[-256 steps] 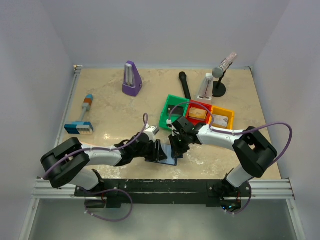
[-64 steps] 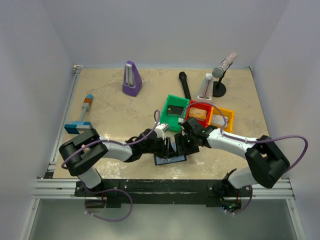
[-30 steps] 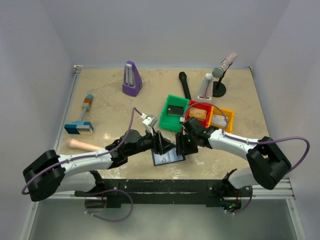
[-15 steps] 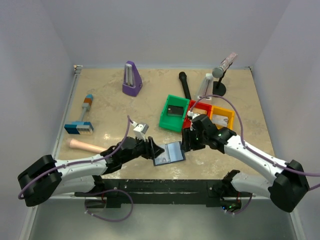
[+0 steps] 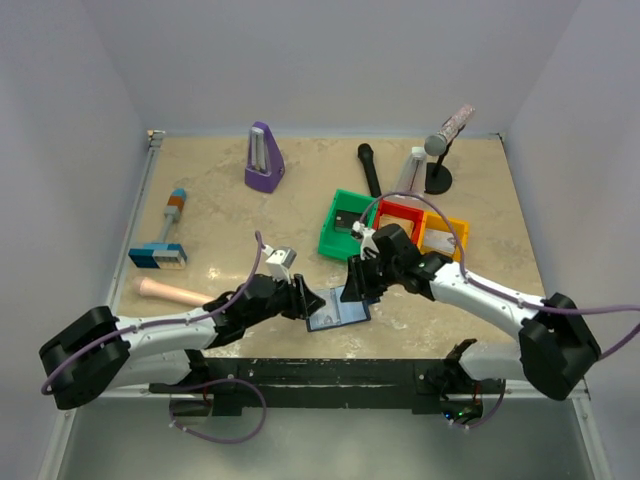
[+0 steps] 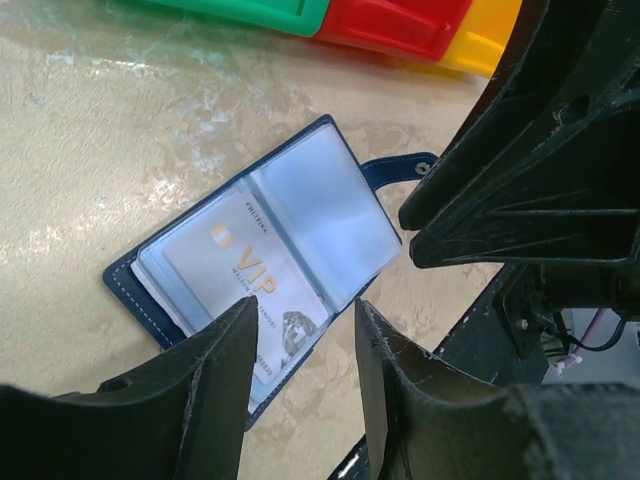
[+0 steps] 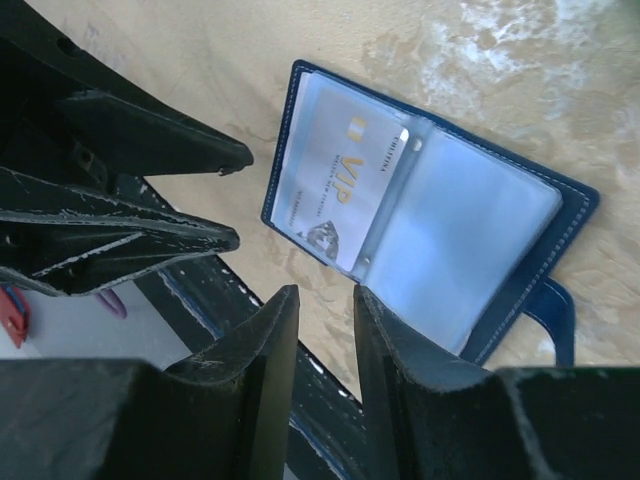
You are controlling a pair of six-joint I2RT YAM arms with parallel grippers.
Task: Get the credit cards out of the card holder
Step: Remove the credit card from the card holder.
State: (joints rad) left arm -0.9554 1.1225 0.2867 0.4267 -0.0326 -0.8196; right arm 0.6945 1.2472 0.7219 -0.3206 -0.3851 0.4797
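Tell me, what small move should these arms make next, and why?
Probably lower the left gripper to pinch the near edge of the pale credit card printed VIP. The dark navy bifold card holder lies open flat, the card sits tucked inside it, and both this gripper and the right gripper hover open, empty.

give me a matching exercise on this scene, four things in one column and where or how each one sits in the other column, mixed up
Things:
1 card holder
2 VIP card
3 purple metronome
4 green bin

Places or states:
a standing upright at the far side
b lying open on the table
c right beside the red bin
d tucked inside the holder

Pairs: 1-b, 2-d, 3-a, 4-c
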